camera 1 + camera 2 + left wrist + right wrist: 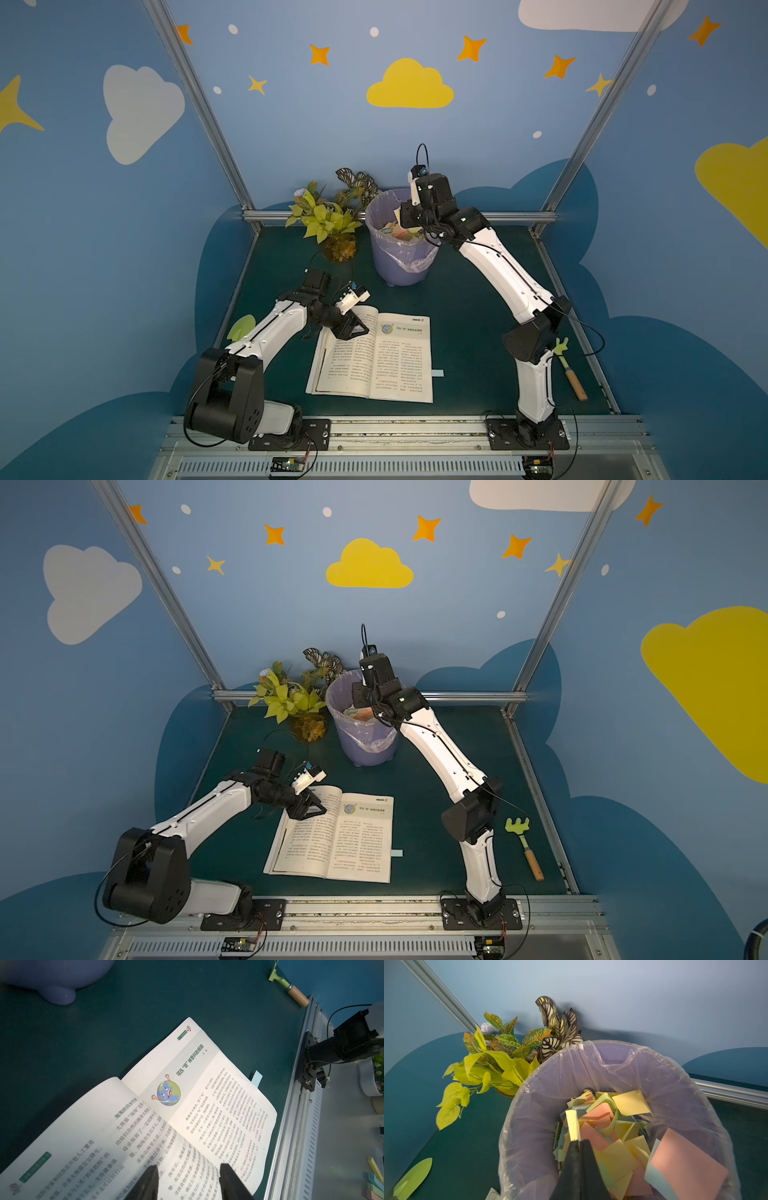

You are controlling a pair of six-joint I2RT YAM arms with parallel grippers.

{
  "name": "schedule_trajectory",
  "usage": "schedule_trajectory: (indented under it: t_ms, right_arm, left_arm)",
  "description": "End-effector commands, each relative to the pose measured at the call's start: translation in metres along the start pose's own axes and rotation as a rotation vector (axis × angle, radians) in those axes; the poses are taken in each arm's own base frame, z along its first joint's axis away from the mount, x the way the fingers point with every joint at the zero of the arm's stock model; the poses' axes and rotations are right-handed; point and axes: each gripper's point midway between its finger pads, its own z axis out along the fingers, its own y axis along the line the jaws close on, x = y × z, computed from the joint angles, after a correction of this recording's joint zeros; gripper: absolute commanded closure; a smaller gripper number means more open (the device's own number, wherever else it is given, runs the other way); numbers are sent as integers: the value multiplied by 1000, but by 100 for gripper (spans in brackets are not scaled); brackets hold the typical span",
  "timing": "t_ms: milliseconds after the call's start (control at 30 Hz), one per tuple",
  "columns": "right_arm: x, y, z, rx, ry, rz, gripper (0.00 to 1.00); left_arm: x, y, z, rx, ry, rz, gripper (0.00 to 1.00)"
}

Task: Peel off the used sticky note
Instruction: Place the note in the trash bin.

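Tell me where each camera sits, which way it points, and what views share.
Both top views: high in front, looking down over the table; left arm and right arm show whole, left gripper above the book, right gripper above the bin.
Left wrist: on the left arm, looking across the book toward the rake; its open fingers show.
Right wrist: on the right arm, looking into the bin beside the plant; shut gripper pinching a yellow sticky note.
Shared: left wrist and top views show book and rake.
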Motion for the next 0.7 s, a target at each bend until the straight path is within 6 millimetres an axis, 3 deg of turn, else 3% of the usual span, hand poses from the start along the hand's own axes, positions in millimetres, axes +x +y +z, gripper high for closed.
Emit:
schedule_trajectory:
  t_ms: [0,100,233,333,433,667]
  right_arm:
    - [1,-5,2,35,18,-40,93]
    - [4,-7,5,54,24,-63,83]
    - [7,-8,0,99,29,-128,57]
    - [7,-9,-7,144,29,-180,31]
    - [6,-12,-14,172,29,-202,14]
    - [10,-14,-32,201,57,-220,7]
  left_arm:
    - [0,-7,-4,16,-18,23,48]
    - [0,-6,-3,19,-17,24,48]
    - [1,-6,-3,22,-14,25,48]
    - [1,-7,-3,23,-13,27,48]
    - [2,-6,-2,20,-10,27,48]
    - [1,-6,-3,16,-10,28,48]
